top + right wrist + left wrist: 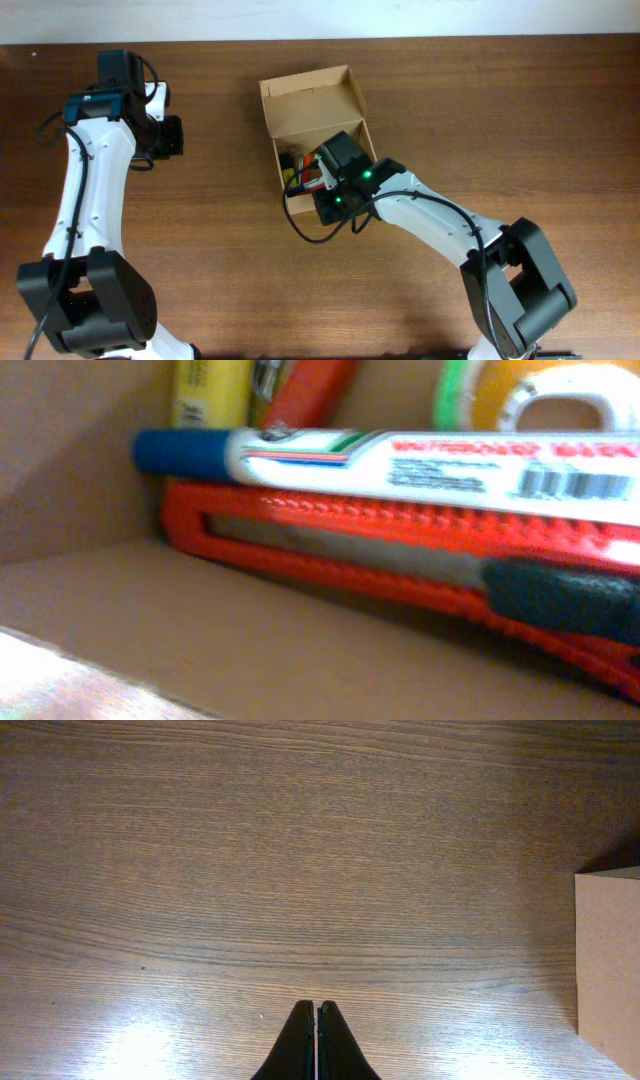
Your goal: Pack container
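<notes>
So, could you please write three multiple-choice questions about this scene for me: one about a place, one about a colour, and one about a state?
1. Where is the right gripper?
A. inside the open tan cardboard box
B. on the bare table
C. above the other arm

2. What colour is the cap of the white marker pen?
A. green
B. blue
C. black

3. How does the left gripper stand?
A. wide open
B. shut on a pen
C. shut, holding nothing

Answers:
1 A: the overhead view shows it reaching into the box.
2 B: the blue cap lies above the red plastic utility knife.
3 C: its fingertips meet over the wooden table.
</notes>
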`<control>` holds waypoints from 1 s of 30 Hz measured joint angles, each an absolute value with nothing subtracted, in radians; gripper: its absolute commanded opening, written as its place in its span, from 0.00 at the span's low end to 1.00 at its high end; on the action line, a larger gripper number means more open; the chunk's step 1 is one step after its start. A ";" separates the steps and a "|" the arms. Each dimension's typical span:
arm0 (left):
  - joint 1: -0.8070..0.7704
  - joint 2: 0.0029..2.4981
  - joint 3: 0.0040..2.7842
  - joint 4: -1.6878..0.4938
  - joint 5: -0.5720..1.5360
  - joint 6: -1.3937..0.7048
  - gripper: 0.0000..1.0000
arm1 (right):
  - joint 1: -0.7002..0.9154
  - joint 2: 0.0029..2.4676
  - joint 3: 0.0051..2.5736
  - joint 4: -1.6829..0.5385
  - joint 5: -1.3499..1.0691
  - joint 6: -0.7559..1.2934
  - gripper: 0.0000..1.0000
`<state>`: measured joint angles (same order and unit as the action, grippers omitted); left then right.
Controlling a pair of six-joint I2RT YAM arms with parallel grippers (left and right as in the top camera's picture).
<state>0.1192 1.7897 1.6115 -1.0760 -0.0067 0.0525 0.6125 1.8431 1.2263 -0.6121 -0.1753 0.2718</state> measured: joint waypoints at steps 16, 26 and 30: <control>0.119 1.790 1.612 -1.065 -0.006 0.052 0.02 | 0.694 1.849 1.349 -0.688 -0.182 0.180 0.04; 0.119 1.790 1.612 -1.073 0.001 0.052 0.02 | 0.694 1.850 1.358 -0.566 -0.181 0.212 0.04; 0.119 1.790 1.612 -1.072 0.001 0.052 0.02 | 0.694 1.851 1.368 -0.590 -0.194 0.210 0.04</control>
<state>0.1192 1.7897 1.6115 -1.0721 0.0013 0.0525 0.6945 1.8507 1.3678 -0.5903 -0.1936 0.2096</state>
